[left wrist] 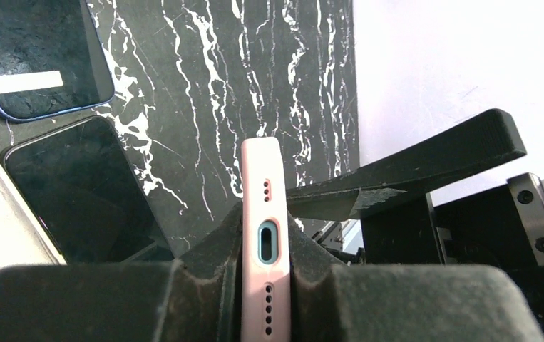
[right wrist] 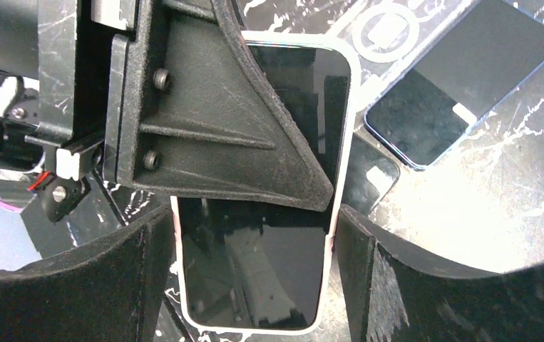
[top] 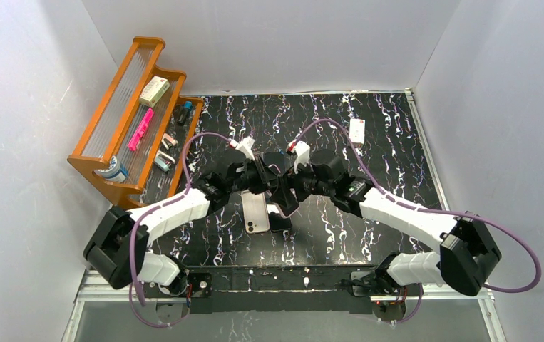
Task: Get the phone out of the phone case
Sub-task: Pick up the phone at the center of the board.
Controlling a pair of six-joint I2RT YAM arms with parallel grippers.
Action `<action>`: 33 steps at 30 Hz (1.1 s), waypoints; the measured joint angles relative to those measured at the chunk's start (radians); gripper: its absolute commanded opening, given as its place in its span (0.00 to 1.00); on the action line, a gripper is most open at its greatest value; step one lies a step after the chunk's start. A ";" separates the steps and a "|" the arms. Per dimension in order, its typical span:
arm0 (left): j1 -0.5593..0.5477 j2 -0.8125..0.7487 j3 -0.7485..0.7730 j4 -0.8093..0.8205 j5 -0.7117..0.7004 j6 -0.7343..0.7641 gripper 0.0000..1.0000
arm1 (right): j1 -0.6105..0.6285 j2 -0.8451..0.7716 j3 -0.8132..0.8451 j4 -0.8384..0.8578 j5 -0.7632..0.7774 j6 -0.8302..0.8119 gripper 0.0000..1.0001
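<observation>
A phone with a black screen sits inside a pale pink phone case and is held up above the table between both arms. My left gripper is shut across the case's thin edge, front to back, beside the charging port. One of its fingers lies over the screen. My right gripper straddles the width of the case, and its fingers press on the long side edges. In the top view the two grippers meet at the table's middle and hide the phone.
Other phones lie on the marble table below: a blue one, a dark one and a pale one lying back up. A clear case with a ring lies nearby. An orange rack stands at the back left, and a small white box at the back right.
</observation>
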 measured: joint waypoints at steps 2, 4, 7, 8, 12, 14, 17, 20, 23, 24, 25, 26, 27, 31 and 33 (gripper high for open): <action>0.000 -0.042 -0.017 0.001 -0.019 -0.001 0.00 | 0.005 -0.029 -0.024 0.042 -0.002 0.010 0.66; 0.002 -0.084 -0.038 0.018 -0.029 -0.013 0.00 | 0.008 -0.056 -0.042 0.080 -0.005 0.018 0.80; 0.012 -0.145 -0.084 0.064 -0.037 -0.063 0.00 | 0.008 -0.095 -0.071 0.143 -0.021 0.041 0.91; 0.019 -0.166 -0.106 0.089 -0.038 -0.076 0.00 | 0.006 -0.107 -0.080 0.156 -0.026 0.062 0.93; 0.088 -0.233 -0.203 0.134 -0.082 -0.116 0.00 | -0.069 -0.196 -0.144 0.192 -0.022 0.157 0.98; 0.114 -0.249 -0.232 0.137 -0.116 -0.135 0.00 | -0.103 -0.236 -0.178 0.217 -0.025 0.211 0.99; 0.120 -0.277 -0.254 0.157 -0.148 -0.161 0.00 | -0.127 -0.284 -0.229 0.262 -0.042 0.298 0.97; 0.120 -0.305 -0.259 0.196 -0.163 -0.186 0.00 | -0.134 -0.296 -0.268 0.324 -0.077 0.381 0.91; 0.120 -0.323 -0.259 0.248 -0.169 -0.214 0.00 | -0.135 -0.281 -0.302 0.406 -0.119 0.459 0.82; 0.120 -0.327 -0.259 0.265 -0.168 -0.224 0.00 | -0.135 -0.270 -0.313 0.438 -0.136 0.486 0.80; 0.120 -0.328 -0.259 0.279 -0.168 -0.233 0.00 | -0.135 -0.254 -0.323 0.473 -0.155 0.511 0.77; 0.120 -0.328 -0.259 0.293 -0.167 -0.243 0.00 | -0.135 -0.236 -0.332 0.505 -0.176 0.537 0.74; 0.120 -0.328 -0.259 0.301 -0.167 -0.251 0.00 | -0.135 -0.219 -0.335 0.528 -0.193 0.556 0.72; 0.120 -0.328 -0.259 0.330 -0.159 -0.280 0.00 | -0.135 -0.166 -0.336 0.615 -0.254 0.610 0.61; 0.120 -0.328 -0.259 0.346 -0.154 -0.294 0.00 | -0.135 -0.153 -0.336 0.653 -0.277 0.626 0.57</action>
